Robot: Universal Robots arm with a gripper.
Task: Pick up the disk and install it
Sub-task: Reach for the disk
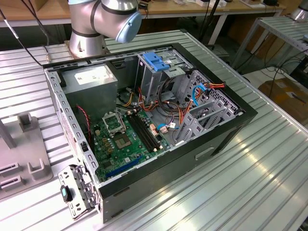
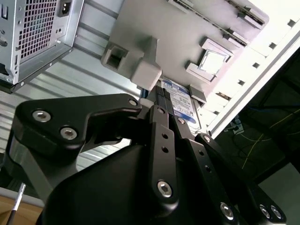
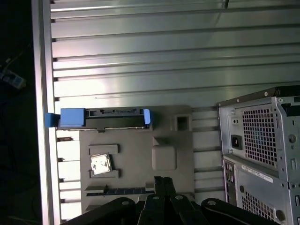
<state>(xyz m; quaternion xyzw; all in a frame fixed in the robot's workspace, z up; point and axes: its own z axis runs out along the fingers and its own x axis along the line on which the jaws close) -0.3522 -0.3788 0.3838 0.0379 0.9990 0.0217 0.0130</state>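
Table [image 1: 250, 192]: its ribbed metal top is carrying the whole job, with the tray sitting close to one of its edges.

Computer case [image 1: 159, 185]: is lying on its side just beside the tray, on the exterior view's right of it. Its cover is off, probably so that the inside is open to a reach from above.

Arm [image 1: 89, 29]: its base is standing on the table behind the case, well apart from the tray.

Tray [image 3: 136, 150]: this flat grey tray is acting as a parts holder. Its moulded pockets and slots are keeping each part in a fixed, known spot.

Gripper [image 3: 161, 180]: is hovering over the tray, close to the disk. Its fingers are pressed together with nothing between them, and it is touching none of the parts.

Disk [image 3: 112, 119]: is standing on its long edge in a slot along one side of the tray, with the blue ends of its carrier sticking out. Standing upright is probably leaving its flat faces free for a pinch. It is not yet picked up.

Blue bracket [image 1: 156, 60]: is sitting on top of the metal drive cage inside the case, well apart from the tray.

Chip [image 3: 101, 164]: is resting flat in a square pocket of the tray, off to one side of the gripper.
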